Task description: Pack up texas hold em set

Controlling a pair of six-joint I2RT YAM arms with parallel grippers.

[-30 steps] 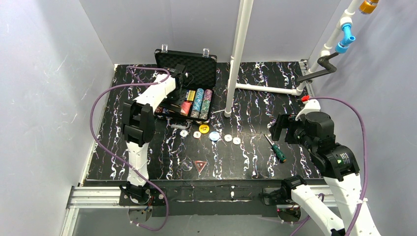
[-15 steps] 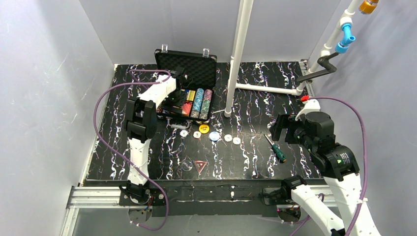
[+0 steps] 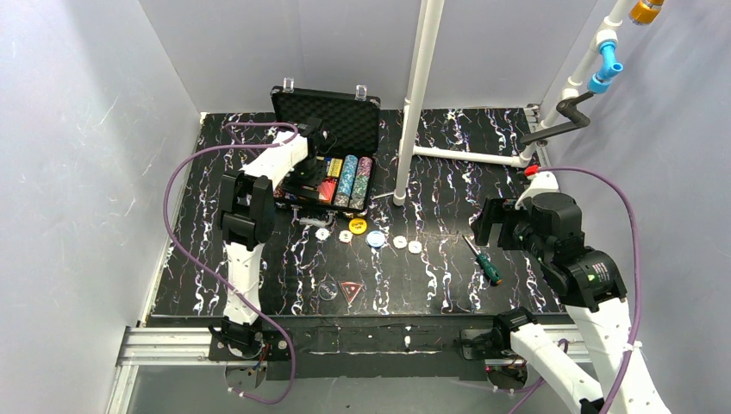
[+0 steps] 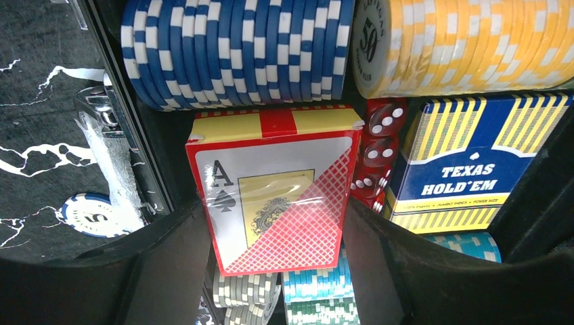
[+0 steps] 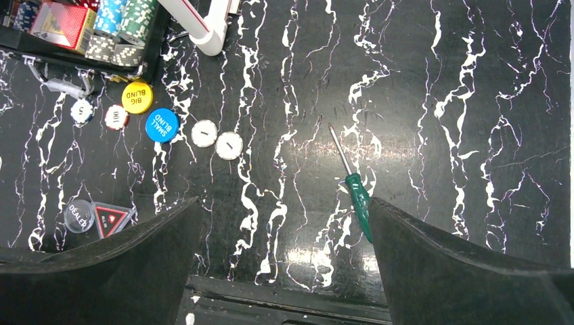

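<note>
Two hands, well apart. The left hand (image 4: pixel 276 230) is open above the red card deck (image 4: pixel 271 183), over the chip rows (image 4: pixel 237 47) of the open black case (image 3: pixel 345 121), beside red dice (image 4: pixel 376 156) and a blue Texas Hold'em deck (image 4: pixel 467 162). The right hand (image 5: pixel 284 203), fingers spread wide, hovers over the desk (image 5: pixel 440 101) near the green-handled screwdriver (image 5: pixel 357 203). The yellow Big Blind disc (image 5: pixel 137 97), blue Small Blind disc (image 5: pixel 162 125), dealer button (image 5: pixel 80 215) and red triangle (image 5: pixel 110 218) lie loose on the desk.

A green-handled screwdriver (image 5: pixel 357 196) lies on the marbled black table (image 5: pixel 474 101).
</note>
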